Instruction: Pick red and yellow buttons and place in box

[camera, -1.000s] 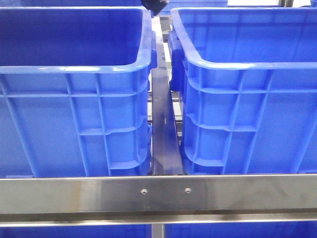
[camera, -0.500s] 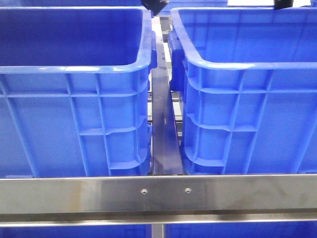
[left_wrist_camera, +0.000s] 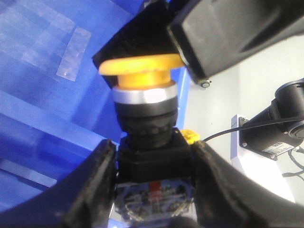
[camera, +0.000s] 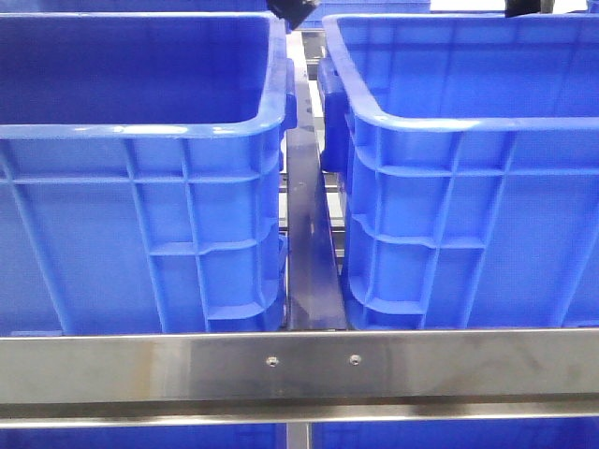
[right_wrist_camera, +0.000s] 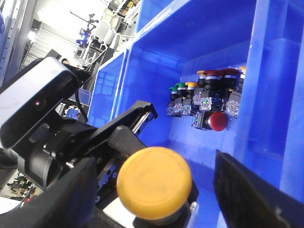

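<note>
While clamped by its black body between the left gripper jaws, yellow button: rigid, light, smooth-capped; grasp the squared base. Right gripper jaws spread wide beside it.

Both crates are bright blue with ribbed grid walls; the held button is yellow-capped (black body, silver collar).

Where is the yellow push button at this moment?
In the left wrist view, the yellow button sits clamped in the left gripper, beside a blue crate wall; the right wrist view shows it too.
</note>
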Robot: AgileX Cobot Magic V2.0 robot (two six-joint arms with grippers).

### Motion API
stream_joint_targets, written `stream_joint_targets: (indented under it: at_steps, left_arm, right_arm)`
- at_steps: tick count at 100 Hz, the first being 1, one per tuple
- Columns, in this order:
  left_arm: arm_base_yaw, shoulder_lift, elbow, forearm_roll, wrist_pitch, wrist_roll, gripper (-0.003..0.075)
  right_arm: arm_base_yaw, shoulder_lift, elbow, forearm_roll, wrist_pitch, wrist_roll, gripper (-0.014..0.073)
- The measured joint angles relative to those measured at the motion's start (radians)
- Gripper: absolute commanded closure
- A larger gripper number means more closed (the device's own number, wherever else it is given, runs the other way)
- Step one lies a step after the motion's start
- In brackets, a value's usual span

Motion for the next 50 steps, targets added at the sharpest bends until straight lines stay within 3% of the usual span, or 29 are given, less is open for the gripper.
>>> stream_joint_targets:
  at_steps: [15, 34, 50]
  left_arm:
    - [0.000, 0.000, 0.000, 0.000, 0.000, 0.000, 0.0574]
    - [0.000, 0.000, 0.000, 0.000, 0.000, 0.000, 0.0574]
    - [0.000, 0.000, 0.000, 0.000, 0.000, 0.000, 0.0574]
  right_arm:
    - [0.000, 0.000, 0.000, 0.000, 0.000, -0.002, 0.0078]
    - [0.000, 0.000, 0.000, 0.000, 0.002, -0.010, 0.0339]
    - [0.000, 0.000, 0.000, 0.000, 0.006, -0.017, 0.0375]
